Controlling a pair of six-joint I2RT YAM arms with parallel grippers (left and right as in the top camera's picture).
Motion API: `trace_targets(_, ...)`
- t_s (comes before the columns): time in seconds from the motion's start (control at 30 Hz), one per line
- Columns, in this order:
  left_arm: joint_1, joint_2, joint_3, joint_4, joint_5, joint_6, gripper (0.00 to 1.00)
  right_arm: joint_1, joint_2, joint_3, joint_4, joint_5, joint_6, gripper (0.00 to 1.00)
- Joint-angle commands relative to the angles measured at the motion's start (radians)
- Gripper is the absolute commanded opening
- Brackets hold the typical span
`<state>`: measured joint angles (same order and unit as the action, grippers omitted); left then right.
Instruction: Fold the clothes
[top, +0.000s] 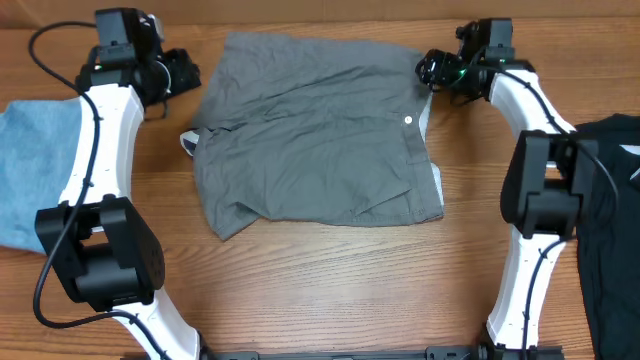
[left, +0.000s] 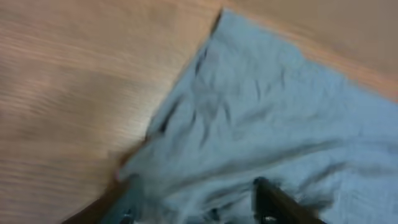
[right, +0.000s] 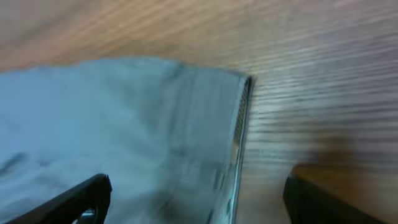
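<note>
The grey shorts (top: 310, 130) lie roughly flat in the middle of the table, waist to the right with a small white button (top: 409, 121) and pale lining showing at the right edge. My left gripper (top: 183, 72) hovers at the shorts' far left corner, open; its wrist view shows the grey cloth (left: 273, 124) between the spread fingers (left: 199, 202). My right gripper (top: 432, 70) hovers at the far right waist corner, open; its wrist view shows the waistband edge (right: 239, 124) between the fingers (right: 199, 199).
A light-blue folded garment (top: 30, 170) lies at the left edge. A black shirt with a white mark (top: 612, 220) lies at the right edge. Bare wooden tabletop (top: 330, 290) lies in front of the shorts.
</note>
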<state>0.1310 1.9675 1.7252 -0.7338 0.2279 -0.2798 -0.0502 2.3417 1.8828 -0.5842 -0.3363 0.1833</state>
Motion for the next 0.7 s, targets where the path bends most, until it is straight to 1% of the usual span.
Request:
trace_targets(0.0,-0.002,-0.012,0.011,-0.116,0.035,0.018,0.73,-0.041,-0.184,0.034,-0.196,-0.005,-0.002,0.89)
trace_targets(0.03,0.001,-0.012,0.011,-0.139,0.035,0.018,0.75,-0.049,-0.199,0.034,-0.253,-0.005,-0.002,0.87)
trace_targets(0.07,0.003,-0.012,0.011,-0.184,0.035,0.008,0.77,-0.062,-0.21,0.034,-0.352,-0.005,-0.002,0.84)
trace_targets(0.1,0.004,-0.012,0.011,-0.232,0.035,-0.005,0.78,-0.069,-0.21,0.034,-0.42,-0.005,-0.003,0.82)
trace_targets(0.17,0.003,-0.012,0.011,-0.324,0.035,-0.017,0.81,-0.074,-0.205,0.008,-0.556,-0.005,-0.046,0.79)
trace_targets(0.2,0.0,-0.011,0.01,-0.352,0.034,-0.016,0.85,-0.068,-0.205,-0.02,-0.6,-0.006,-0.087,0.66)
trace_targets(0.23,-0.002,-0.011,0.009,-0.368,0.031,-0.016,0.87,-0.062,-0.205,-0.038,-0.631,-0.009,-0.114,0.6)
trace_targets(0.27,-0.002,-0.011,0.009,-0.385,0.031,-0.016,0.88,-0.05,-0.205,-0.072,-0.667,-0.024,-0.157,0.51)
trace_targets(0.33,-0.002,-0.011,0.009,-0.415,0.031,-0.016,0.88,-0.041,-0.205,-0.133,-0.686,-0.124,-0.275,0.42)
trace_targets(0.4,-0.002,-0.011,0.009,-0.446,0.031,-0.016,0.88,-0.041,-0.205,-0.186,-0.694,-0.233,-0.398,0.39)
trace_targets(0.47,-0.002,-0.011,0.009,-0.46,0.023,-0.011,0.89,-0.041,-0.205,-0.215,-0.692,-0.297,-0.481,0.39)
trace_targets(0.67,-0.001,-0.011,0.009,-0.467,0.014,-0.008,0.89,-0.04,-0.205,-0.248,-0.632,-0.317,-0.48,0.39)
